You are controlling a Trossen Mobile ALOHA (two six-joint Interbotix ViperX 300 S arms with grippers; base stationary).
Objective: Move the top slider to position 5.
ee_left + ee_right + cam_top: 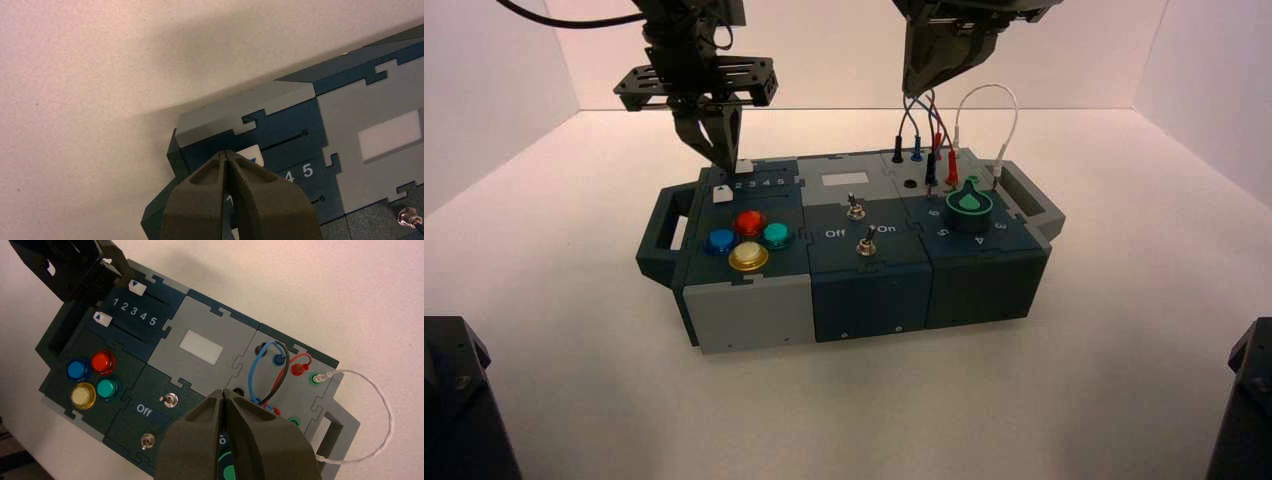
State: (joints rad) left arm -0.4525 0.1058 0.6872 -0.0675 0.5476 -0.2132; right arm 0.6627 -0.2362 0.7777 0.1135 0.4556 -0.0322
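Observation:
The top slider's white knob (744,167) sits on the far track of the box's left part, near the low end of the digit row. It also shows in the left wrist view (250,154) and the right wrist view (136,287). The digit 5 (308,170) ends the row, farther along the track, and shows from above too (781,181). My left gripper (727,163) is shut and points down. Its tip (226,154) is right beside the knob on the side away from the 5. My right gripper (921,85) is shut and empty, above the wires.
A twin white knob (101,318) sits on the near track. Blue, red, teal and yellow buttons (748,224) lie in front. Two toggle switches (856,208), a green dial (970,204), plugged wires (924,150) and a white wire loop (986,95) fill the middle and right.

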